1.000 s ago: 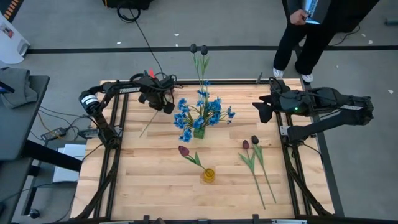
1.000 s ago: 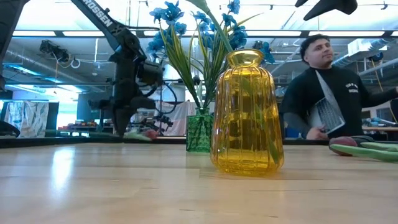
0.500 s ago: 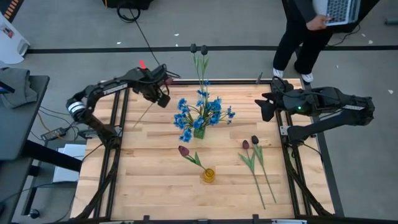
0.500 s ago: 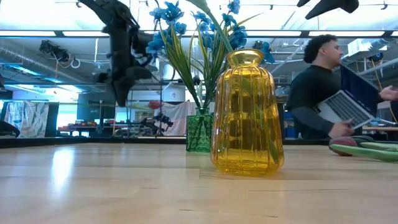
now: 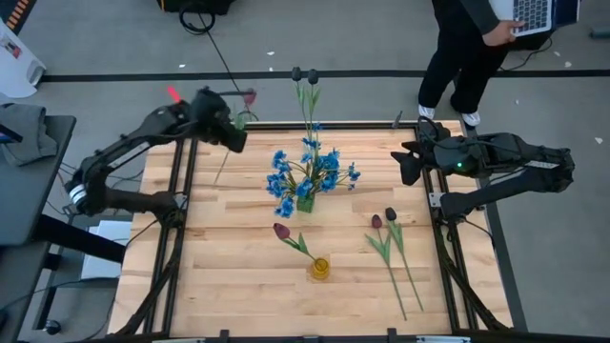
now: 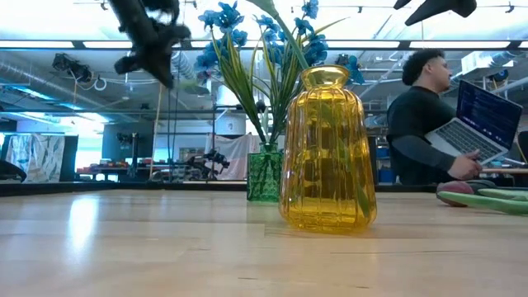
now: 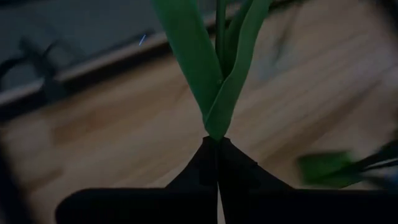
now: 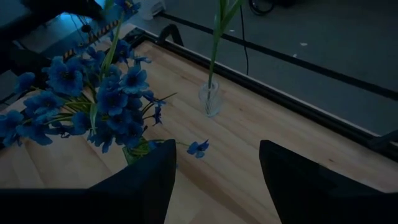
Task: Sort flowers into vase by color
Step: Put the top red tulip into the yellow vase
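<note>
My left gripper is high over the table's far left corner, shut on a dark red tulip whose bud points past the far edge. In the low view that gripper is near the top, the stem hanging under it. The green vase holds the blue sprays. The yellow vase holds one red tulip. One more red tulip and a black one lie flat near the right. My right gripper waits open above the right edge. My left gripper pinches the tulip's stem between its two shut fingers just below the point where the leaves branch off. The leaves fan out beyond the fingertips. The tulip is lifted clear of the table, its lower stem hanging slanted below the fingers.
A small clear vase at the far edge holds thin dark-headed stems. A person with a laptop stands beyond the far right corner. Bare wood lies along the near left of the table.
My left gripper has risen and swung toward the table's far left corner, staying shut on the tulip. The tulip has gone up with it: its stem now hangs clear of the table and its bud points beyond the far edge.
</note>
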Robot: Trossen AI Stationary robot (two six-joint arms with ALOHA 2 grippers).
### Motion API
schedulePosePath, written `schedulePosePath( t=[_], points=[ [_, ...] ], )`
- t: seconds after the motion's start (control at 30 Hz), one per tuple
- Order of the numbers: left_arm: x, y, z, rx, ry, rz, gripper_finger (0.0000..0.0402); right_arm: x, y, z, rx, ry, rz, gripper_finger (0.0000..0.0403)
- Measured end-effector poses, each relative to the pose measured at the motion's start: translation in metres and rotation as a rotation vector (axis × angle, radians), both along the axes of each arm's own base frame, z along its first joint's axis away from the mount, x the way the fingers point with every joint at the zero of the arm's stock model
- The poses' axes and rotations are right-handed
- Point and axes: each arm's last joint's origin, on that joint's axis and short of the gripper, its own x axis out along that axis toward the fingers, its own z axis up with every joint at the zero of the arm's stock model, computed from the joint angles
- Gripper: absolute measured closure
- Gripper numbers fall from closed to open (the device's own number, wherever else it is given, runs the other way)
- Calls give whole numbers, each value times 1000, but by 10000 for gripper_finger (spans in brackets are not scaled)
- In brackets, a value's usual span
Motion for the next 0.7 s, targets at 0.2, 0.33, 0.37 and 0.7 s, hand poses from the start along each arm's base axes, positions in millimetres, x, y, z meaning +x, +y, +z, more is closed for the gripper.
schedulePosePath(
  t=[0.2,0.33,0.37,0.7],
  points=[
    [-9,-12,39,176,-309,-79,398,1,0,1,2,-11,1,163],
    [-9,-17,58,281,-469,-201,398,5,1,5,4,-53,59,163],
    [-9,-17,62,300,-497,-233,398,7,2,8,2,-80,95,163],
    [-2,-22,77,385,-650,-464,398,19,14,52,-103,-491,570,163]
  ],
)
